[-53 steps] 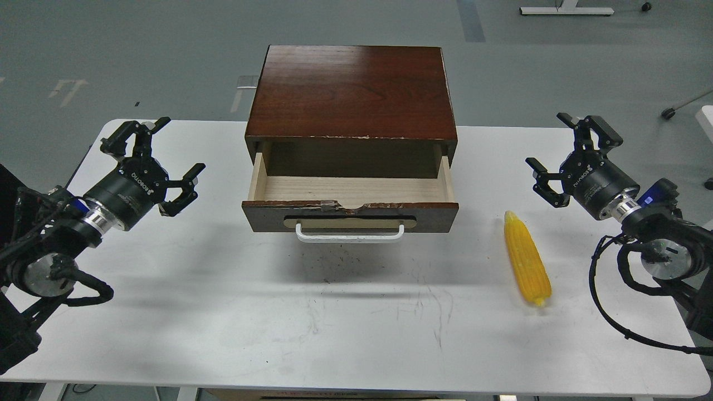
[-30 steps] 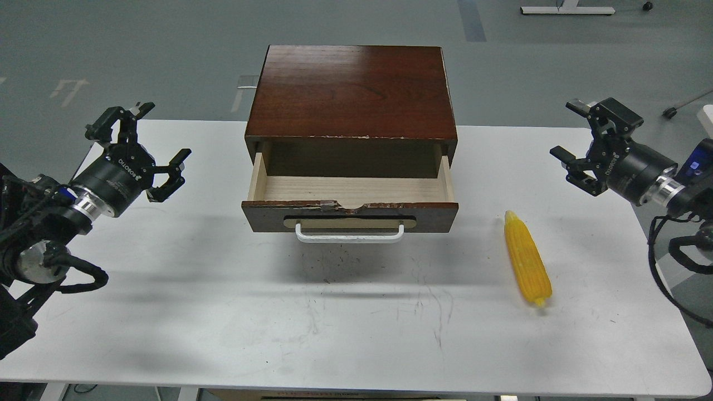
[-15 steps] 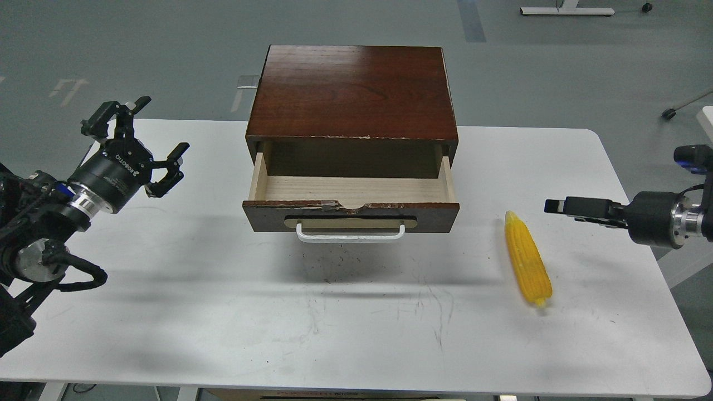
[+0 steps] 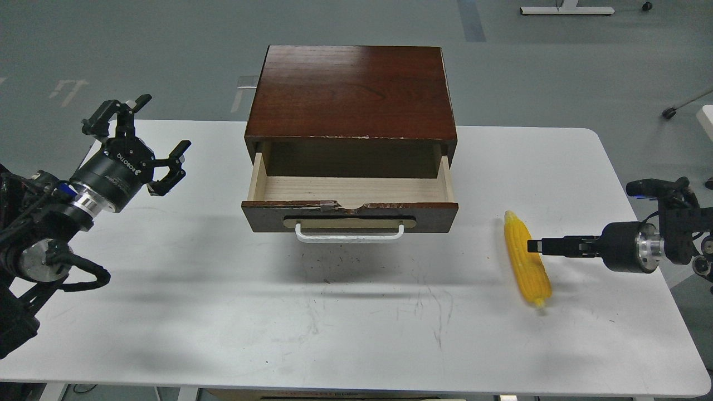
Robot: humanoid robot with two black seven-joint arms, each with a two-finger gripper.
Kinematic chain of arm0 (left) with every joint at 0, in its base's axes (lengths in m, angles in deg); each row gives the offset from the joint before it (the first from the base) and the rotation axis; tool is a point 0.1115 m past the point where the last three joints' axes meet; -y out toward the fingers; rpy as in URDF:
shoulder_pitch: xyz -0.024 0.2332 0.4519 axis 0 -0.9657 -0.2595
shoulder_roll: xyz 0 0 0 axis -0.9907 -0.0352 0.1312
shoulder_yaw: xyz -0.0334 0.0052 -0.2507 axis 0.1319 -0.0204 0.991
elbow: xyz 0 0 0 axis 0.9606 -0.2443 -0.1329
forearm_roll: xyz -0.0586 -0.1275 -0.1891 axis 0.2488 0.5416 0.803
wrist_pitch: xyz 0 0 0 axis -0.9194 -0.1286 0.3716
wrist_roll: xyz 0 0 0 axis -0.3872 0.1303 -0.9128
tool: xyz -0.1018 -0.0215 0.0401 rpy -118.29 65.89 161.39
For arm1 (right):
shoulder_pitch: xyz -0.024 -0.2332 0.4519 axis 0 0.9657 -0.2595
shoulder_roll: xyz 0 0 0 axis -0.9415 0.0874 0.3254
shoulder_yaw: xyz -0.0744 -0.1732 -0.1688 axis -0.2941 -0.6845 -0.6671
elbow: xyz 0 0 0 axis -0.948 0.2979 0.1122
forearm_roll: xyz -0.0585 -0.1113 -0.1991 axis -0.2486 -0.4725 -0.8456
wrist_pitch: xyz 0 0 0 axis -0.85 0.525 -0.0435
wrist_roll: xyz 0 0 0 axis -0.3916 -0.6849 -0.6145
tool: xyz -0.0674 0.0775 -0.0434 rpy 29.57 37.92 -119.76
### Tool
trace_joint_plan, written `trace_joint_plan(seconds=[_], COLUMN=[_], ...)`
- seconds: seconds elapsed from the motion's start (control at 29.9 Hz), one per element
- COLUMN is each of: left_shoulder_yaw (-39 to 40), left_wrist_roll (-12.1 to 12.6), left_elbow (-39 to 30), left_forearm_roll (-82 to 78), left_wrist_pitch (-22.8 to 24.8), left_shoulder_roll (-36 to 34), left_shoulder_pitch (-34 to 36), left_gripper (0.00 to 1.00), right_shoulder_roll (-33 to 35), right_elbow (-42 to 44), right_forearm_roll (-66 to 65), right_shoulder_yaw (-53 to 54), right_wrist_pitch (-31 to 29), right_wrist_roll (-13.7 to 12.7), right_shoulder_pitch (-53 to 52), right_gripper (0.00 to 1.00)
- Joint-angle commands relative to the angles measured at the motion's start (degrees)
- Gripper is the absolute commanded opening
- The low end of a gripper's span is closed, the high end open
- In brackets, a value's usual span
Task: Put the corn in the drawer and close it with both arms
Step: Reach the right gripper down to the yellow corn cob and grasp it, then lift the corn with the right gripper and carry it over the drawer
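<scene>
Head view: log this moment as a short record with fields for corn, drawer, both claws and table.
corn: yellow cob lying on the table, right of the drawer, tapered tip toward the cabinet
drawer: pulled open, pale inside with nothing in it, white handle facing the robot
left claw: open, raised over the table's left side, holding nothing
right claw: seen edge-on, tip at the corn's right side; open or shut unclear
table: white top, scuffed in front of the drawer
</scene>
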Motion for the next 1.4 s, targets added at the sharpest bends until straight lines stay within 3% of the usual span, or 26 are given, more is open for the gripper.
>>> trace_joint_plan(seconds=[0.0, 0.27, 0.4, 0.7, 0.87, 1.1, 1.37], left_shoulder_yaw=[0.0, 0.0, 0.0, 0.0, -0.1, 0.0, 0.0], left_wrist_roll=[0.0, -0.2, -0.2, -0.2, -0.1, -0.1, -0.1], left_elbow=[0.0, 0.0, 0.0, 0.0, 0.0, 0.0, 0.0], left_forearm_roll=[0.1, 0.1, 0.0, 0.1, 0.0, 0.0, 0.0], left_wrist_pitch=[0.0, 0.0, 0.0, 0.0, 0.0, 0.0, 0.0], left_shoulder_roll=[-0.1, -0.1, 0.1, 0.0, -0.1, -0.1, -0.1], left_shoulder_pitch=[0.1, -0.1, -0.1, -0.1, -0.1, 0.0, 0.0], left_gripper=[1.0, 1.0, 1.0, 1.0, 1.0, 1.0, 1.0], right_shoulder_roll=[-1.3, -2.8, -3.0, -2.4, -0.6, 6.8, 9.6], right_elbow=[1.2, 1.7, 1.6, 1.2, 0.8, -5.2, -9.6], right_forearm_roll=[0.0, 0.0, 0.0, 0.0, 0.4, 0.9, 0.7], right_shoulder_yaw=[-2.1, -6.9, -7.4, -7.5, -7.2, -5.2, -5.4], right_wrist_pitch=[0.0, -0.1, -0.1, -0.2, -0.2, 0.2, 0.0], right_wrist_roll=[0.0, 0.0, 0.0, 0.0, 0.0, 0.0, 0.0], right_shoulder_pitch=[-0.9, -3.1, -3.0, -3.1, -4.5, -11.3, -26.6], right_gripper=[1.0, 0.88, 0.57, 0.17, 0.15, 0.16, 0.17])
